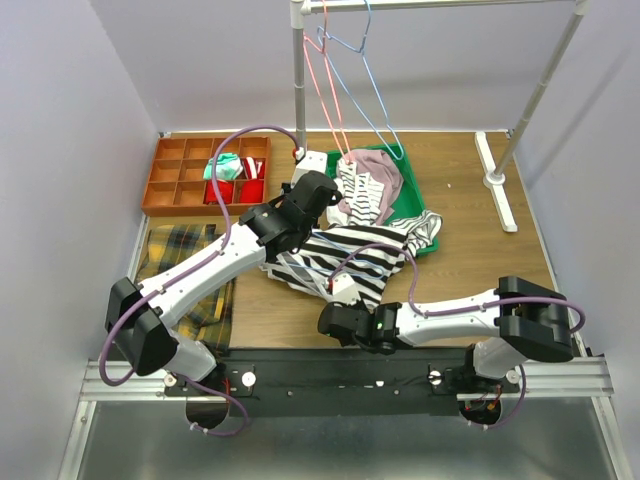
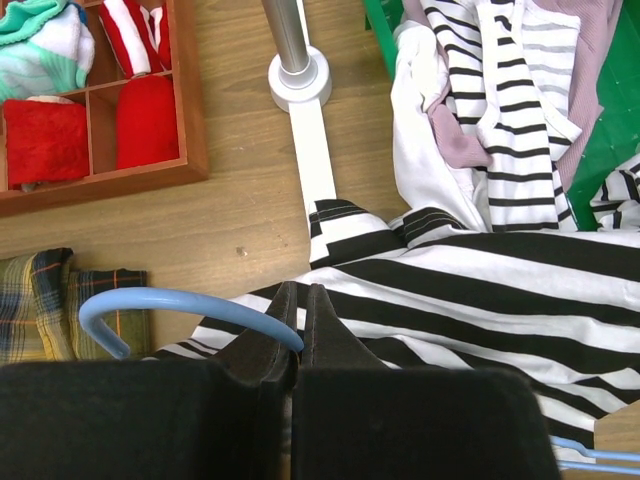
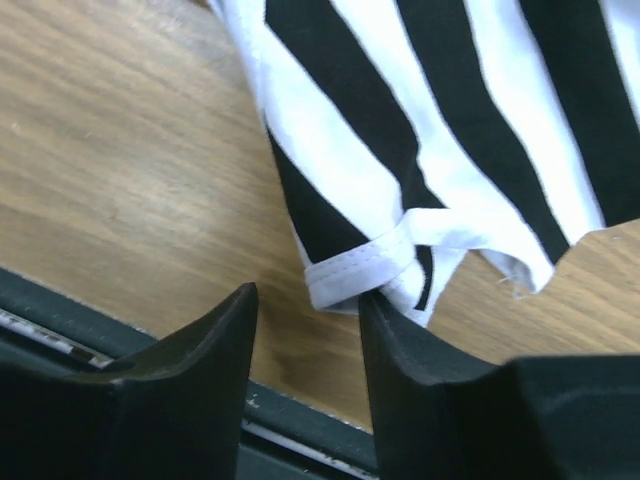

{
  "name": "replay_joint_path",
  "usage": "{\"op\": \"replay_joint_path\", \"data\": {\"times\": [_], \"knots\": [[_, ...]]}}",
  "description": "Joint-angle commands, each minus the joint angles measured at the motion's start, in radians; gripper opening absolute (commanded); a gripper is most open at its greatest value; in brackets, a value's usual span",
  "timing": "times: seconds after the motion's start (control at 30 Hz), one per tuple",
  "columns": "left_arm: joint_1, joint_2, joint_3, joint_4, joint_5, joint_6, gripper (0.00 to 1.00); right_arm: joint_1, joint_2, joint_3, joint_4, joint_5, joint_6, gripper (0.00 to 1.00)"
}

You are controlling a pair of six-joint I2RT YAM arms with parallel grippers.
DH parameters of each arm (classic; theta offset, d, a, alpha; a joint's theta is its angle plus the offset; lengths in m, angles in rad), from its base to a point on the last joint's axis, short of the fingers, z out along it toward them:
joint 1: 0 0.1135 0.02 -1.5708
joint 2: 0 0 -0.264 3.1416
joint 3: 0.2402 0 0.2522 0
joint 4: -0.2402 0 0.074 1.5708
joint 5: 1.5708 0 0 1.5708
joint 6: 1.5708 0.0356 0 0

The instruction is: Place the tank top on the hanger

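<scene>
The wooden table (image 1: 480,215) bears the tank top (image 1: 350,255), spread flat between my arms. Above the cloth, my left gripper (image 2: 302,292) is clamped on the hanger (image 2: 170,298) at its hook. My right gripper (image 3: 307,296) gapes at the hem corner, holding nothing.

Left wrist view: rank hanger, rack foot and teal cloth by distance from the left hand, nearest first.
1. hanger: hook pinched in the left hand.
2. rack foot: straight ahead, top centre.
3. teal cloth: far upper left, in the tray.
</scene>
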Motion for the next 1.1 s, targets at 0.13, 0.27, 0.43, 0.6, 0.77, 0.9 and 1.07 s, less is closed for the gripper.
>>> {"op": "replay_joint_path", "data": {"times": [0.13, 0.27, 0.43, 0.6, 0.77, 0.9, 1.07], "knots": [[-0.003, -0.036, -0.005, 0.003, 0.007, 0.0, 0.0, -0.001, 0.021, 0.014, 0.043, 0.112, -0.05, 0.37], [-0.003, -0.045, -0.007, 0.0, 0.011, 0.002, 0.0, -0.02, -0.026, 0.005, 0.054, 0.122, -0.059, 0.18], [-0.005, -0.066, -0.013, -0.006, 0.008, 0.003, 0.0, -0.071, -0.155, -0.037, 0.064, 0.039, -0.059, 0.01], [-0.005, -0.095, -0.036, -0.008, -0.006, 0.005, 0.0, -0.126, -0.299, -0.089, 0.064, -0.088, -0.029, 0.01], [-0.002, -0.135, -0.06, 0.001, -0.009, 0.003, 0.0, -0.23, -0.453, -0.159, 0.109, -0.268, -0.003, 0.01], [-0.002, -0.177, -0.071, 0.012, -0.013, -0.001, 0.0, -0.3, -0.51, -0.204, 0.104, -0.365, 0.028, 0.01], [-0.002, -0.241, -0.099, 0.033, -0.007, 0.008, 0.0, -0.399, -0.563, -0.257, 0.138, -0.47, 0.062, 0.01]]}}
